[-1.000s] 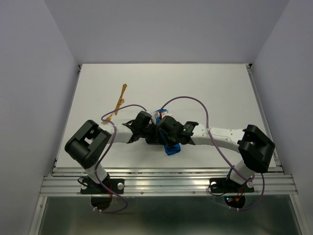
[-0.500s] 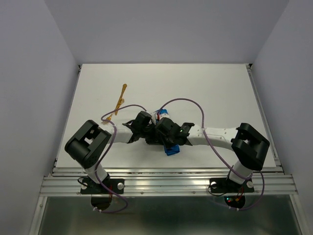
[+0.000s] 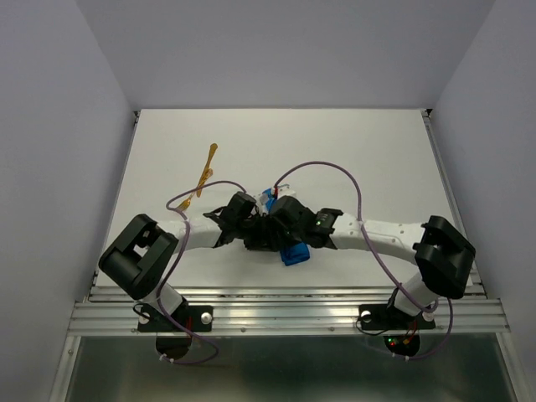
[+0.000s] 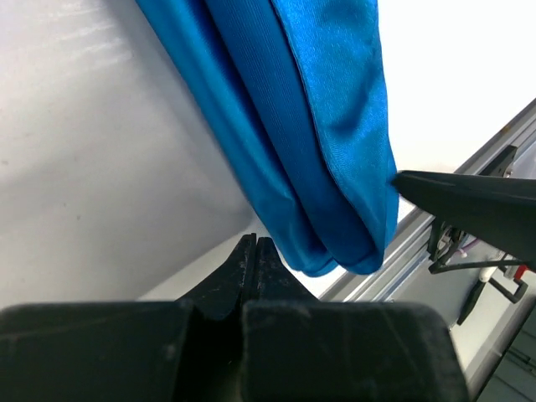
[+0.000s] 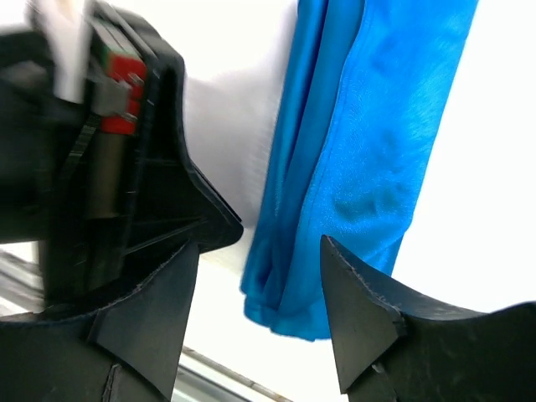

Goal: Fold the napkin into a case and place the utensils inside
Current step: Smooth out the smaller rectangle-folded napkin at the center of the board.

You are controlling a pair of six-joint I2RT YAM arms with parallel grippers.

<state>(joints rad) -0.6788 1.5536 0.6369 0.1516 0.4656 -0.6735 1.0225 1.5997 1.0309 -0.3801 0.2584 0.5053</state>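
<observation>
Folding seemingly finishing: right gripper (image 5: pixel 261 247) hanging open over napkin (image 5: pixel 377 126), left gripper (image 4: pixel 255 244) pinched shut beside it; utensils (image 3: pixel 205 176) at 11 o'clock needing pickup next.

Lab: white booth (image 3: pixel 276 50), aluminium rail (image 3: pixel 285 316)

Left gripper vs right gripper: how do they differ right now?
1. The left gripper has its jaws pressed together; the right gripper has them spread wide.
2. The left gripper's tips sit just beside the end of the folded napkin, with no cloth between them; the right gripper's gap frames that end of the napkin.

Shared: both are close over the napkin near the table's front edge, and neither grips it.
</observation>
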